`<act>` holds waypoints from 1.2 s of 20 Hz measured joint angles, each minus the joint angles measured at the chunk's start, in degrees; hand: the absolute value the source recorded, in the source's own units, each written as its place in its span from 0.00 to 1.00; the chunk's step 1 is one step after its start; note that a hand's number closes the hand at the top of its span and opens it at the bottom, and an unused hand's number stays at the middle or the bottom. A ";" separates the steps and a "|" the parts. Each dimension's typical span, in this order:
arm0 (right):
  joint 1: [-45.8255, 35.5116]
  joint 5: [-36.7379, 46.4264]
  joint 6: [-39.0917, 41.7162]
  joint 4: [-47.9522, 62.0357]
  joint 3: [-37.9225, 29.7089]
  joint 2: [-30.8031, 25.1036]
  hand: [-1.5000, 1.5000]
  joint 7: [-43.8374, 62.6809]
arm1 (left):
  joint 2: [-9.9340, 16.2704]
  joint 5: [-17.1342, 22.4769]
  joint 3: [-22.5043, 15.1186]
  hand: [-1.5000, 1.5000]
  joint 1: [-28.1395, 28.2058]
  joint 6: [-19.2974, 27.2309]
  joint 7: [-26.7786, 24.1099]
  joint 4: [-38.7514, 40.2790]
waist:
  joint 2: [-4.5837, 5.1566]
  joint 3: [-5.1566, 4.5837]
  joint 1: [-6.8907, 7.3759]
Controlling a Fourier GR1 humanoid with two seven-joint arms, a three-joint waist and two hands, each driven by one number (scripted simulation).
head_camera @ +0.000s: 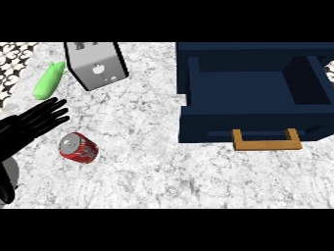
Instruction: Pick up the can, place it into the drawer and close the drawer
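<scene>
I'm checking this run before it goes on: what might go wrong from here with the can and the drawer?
1. The can stands upright on the counter, so it may tip over if nudged by the open left robot hand beside it.
2. The drawer sits far to the right of the can, so the carry is long.
3. The green object and grey box lie close behind the hand and might get bumped.

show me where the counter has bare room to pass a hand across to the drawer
Bare marble runs between the red can and the open drawer, and below both. It is crowded at upper left: left robot hand, green object, grey box.
</scene>
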 measured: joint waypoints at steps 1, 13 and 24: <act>-0.03 -0.55 0.38 -0.01 -0.54 -0.22 0.00 0.30 | -0.83 -2.52 0.53 0.00 -0.06 -0.71 -1.93 1.61 | 0.02 0.00 -0.01; -0.02 0.35 2.62 -3.05 -1.83 3.35 0.00 2.81 | -4.28 -24.14 4.22 0.00 -4.06 -1.15 -20.66 18.71 | 0.11 -0.04 -0.13; -2.27 -1.26 4.65 -1.62 -4.98 2.38 0.00 4.22 | -4.26 -38.22 1.82 0.00 -10.77 4.57 -34.72 37.52 | 0.29 -0.11 -0.52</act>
